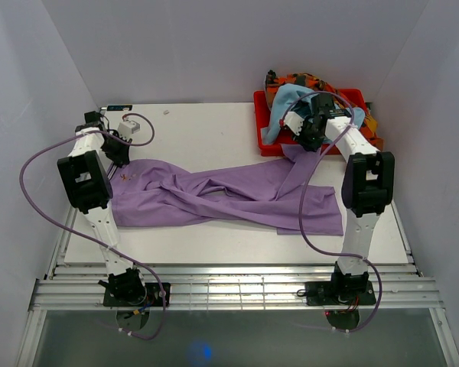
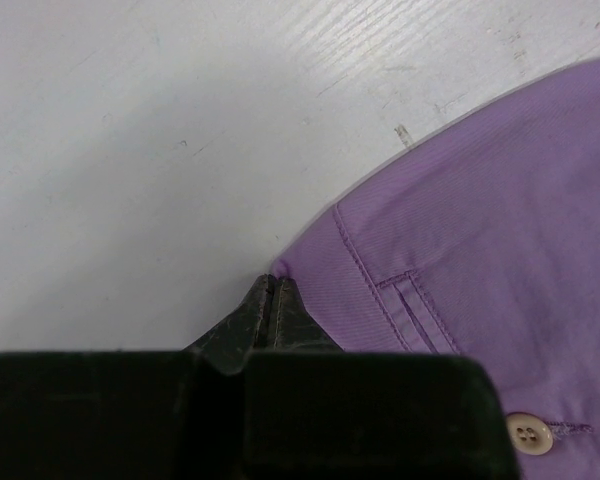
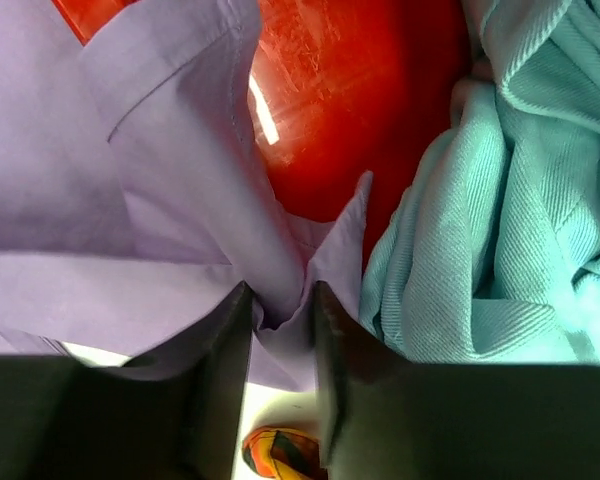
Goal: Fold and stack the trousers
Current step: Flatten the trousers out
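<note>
The lilac trousers (image 1: 229, 195) lie spread and twisted across the white table (image 1: 206, 126), from the left side to the right front. My left gripper (image 1: 121, 157) is at their far-left corner. In the left wrist view its jaws (image 2: 270, 283) are shut, with the corner of the cloth (image 2: 500, 220) at the tips. My right gripper (image 1: 304, 141) is closing on a bunched fold of one trouser leg (image 3: 160, 190) and holds it up over the near edge of the red bin. The cloth fills the gap of the right gripper (image 3: 282, 300).
A red bin (image 1: 264, 126) stands at the back right and holds a light blue garment (image 1: 287, 103) and an orange patterned cloth (image 1: 306, 80). Both show in the right wrist view, the blue garment (image 3: 520, 200) beside my fingers. White walls enclose the table.
</note>
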Action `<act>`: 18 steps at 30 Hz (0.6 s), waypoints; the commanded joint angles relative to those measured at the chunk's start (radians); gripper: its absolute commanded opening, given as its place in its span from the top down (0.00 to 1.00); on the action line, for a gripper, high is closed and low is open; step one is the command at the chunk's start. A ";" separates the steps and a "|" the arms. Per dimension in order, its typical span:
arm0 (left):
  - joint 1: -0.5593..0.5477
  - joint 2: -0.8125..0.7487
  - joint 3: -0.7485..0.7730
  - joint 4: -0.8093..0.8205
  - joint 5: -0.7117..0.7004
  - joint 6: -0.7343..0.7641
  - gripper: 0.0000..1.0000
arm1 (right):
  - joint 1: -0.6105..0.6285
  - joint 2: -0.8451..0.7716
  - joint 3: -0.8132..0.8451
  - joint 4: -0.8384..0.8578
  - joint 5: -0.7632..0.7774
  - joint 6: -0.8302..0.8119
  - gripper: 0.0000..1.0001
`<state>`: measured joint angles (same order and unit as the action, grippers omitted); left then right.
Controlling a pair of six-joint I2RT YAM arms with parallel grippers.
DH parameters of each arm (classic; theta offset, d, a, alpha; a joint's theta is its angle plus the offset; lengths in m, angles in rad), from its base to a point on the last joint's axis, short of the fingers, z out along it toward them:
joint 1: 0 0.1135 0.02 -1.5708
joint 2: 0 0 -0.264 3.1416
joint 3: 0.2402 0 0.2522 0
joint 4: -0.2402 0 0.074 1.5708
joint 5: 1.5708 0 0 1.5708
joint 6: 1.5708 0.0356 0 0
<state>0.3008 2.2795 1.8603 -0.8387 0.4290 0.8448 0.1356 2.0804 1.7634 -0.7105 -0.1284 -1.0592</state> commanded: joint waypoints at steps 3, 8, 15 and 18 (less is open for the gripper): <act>0.009 -0.029 0.036 -0.011 -0.018 -0.007 1.00 | -0.019 -0.066 -0.010 -0.047 -0.025 0.001 0.80; 0.011 -0.041 0.039 -0.002 -0.015 -0.024 1.00 | -0.030 -0.121 0.005 -0.063 -0.048 0.004 0.92; 0.011 -0.127 0.043 0.069 0.010 -0.085 1.00 | -0.077 -0.253 0.004 -0.075 -0.108 0.031 0.92; 0.014 -0.172 0.039 0.131 0.017 -0.142 1.00 | -0.096 -0.301 0.001 -0.079 -0.129 0.036 0.92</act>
<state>0.3012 2.2566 1.8675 -0.7990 0.4267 0.7605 0.0593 1.8568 1.7569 -0.7692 -0.2089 -1.0435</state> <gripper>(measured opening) 0.011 0.088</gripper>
